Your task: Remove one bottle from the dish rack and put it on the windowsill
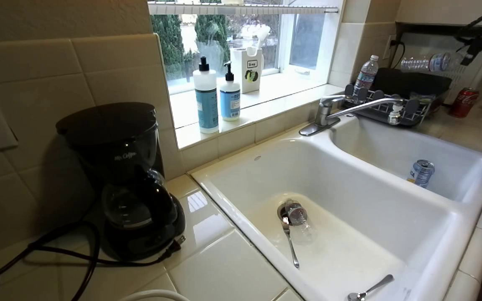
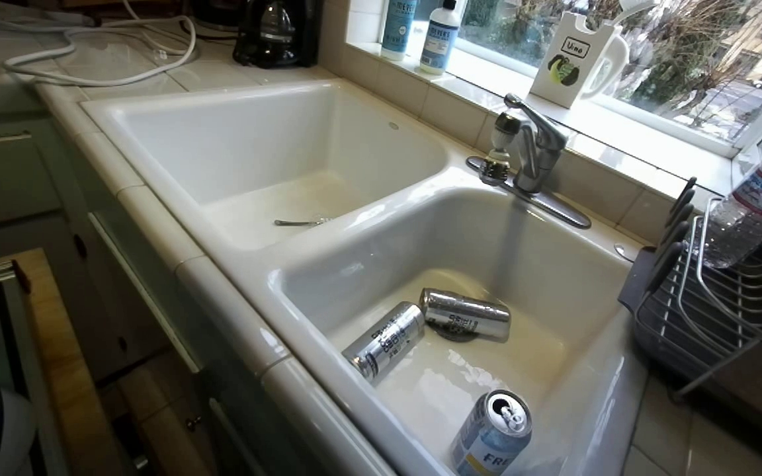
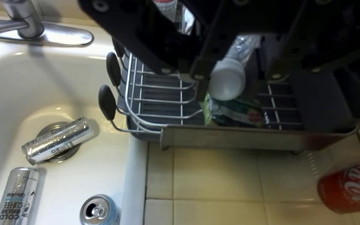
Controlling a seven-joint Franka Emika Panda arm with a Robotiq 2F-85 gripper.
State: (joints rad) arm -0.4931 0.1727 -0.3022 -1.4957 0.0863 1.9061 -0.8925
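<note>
Wrist view: the end effector (image 3: 227, 90) pokes in from the top and it's clamped around the bottle (image 3: 228, 80), right up by the whitish cap, one finger either side. The clear body runs off behind the fingers, so you only get bits of it. Below that is the dish rack (image 3: 230, 139), dark tray plus wire, with a green packet (image 3: 234, 110) lying inside. There's a red Coke can (image 3: 352, 187) lower right on the table (image 3: 217, 175), and the sink (image 3: 136, 178) on the left has two silver cans (image 3: 56, 142) and a bluish can (image 3: 97, 211), one of the silver ones lying across the drain.

In an exterior view the end effector is way up in the top right, holding the bottle pretty much sideways in the air over the dish rack. A second bottle (image 1: 365, 77) leans in the dish rack. The windowsill (image 1: 283, 103) has a teal soap bottle (image 1: 207, 110), a blue pump bottle (image 1: 230, 100) and a white jug (image 1: 247, 77) on it. Over in the bigger-looking basin, a third bottle (image 1: 297, 215) lies at the drain beside a fork (image 1: 291, 244), with a spoon (image 1: 373, 287) nearer the camera.

In an exterior view you also get the faucet (image 2: 540, 155) between the basins, the jug behind it on the windowsill, and the second bottle tilted in the dish rack at the right edge.
</note>
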